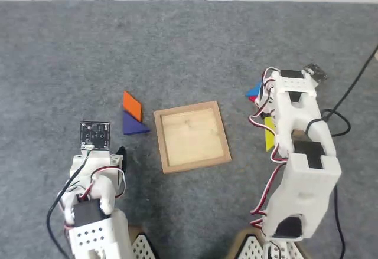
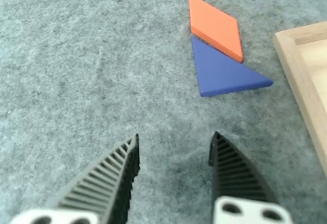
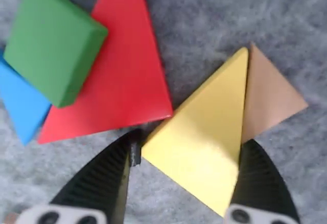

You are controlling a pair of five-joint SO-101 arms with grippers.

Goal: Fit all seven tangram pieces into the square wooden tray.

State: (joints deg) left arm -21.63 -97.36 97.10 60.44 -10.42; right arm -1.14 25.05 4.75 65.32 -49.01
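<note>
Seven pieces lie outside the tray (image 1: 160,144) (bare, mid-tabletop). The right gripper (image 3: 190,146) has its jaws astride the yellow triangle (image 3: 202,132); whether they pinch it, I cannot tell. The left gripper (image 2: 175,136) gapes, holding nothing. A corner-heavy grip could twist the yellow triangle and nudge the touching tan triangle (image 3: 268,99).

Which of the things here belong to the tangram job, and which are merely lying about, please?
Job: wooden tray; orange parallelogram; dark blue triangle; green square; red triangle; light blue triangle; yellow triangle; tan triangle.
Lying about: grey carpet.
</note>
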